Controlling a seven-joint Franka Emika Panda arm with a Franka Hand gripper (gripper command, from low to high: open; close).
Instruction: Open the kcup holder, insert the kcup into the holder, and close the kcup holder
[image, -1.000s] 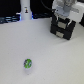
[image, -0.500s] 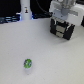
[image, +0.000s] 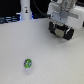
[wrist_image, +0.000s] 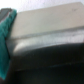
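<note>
In the exterior view, the kcup (image: 28, 64) stands alone on the pale counter (image: 50, 55), low and toward the exterior view's left, its green and blue top facing up. The arm's white wrist block sits at the upper part of the exterior view's right, and below it the claw (image: 62, 31) hangs against the kcup holder (image: 62, 32), a dark boxy shape of which little shows, well apart from the kcup. 1 tall white post (image: 25, 10) with a dark mark stands at the far edge. Whether the claw is spread or pinched cannot be told here. In the wrist view, a blurred grey slab (wrist_image: 47, 35) fills the picture beside a teal patch (wrist_image: 6, 47); the claw's state cannot be told there either.
</note>
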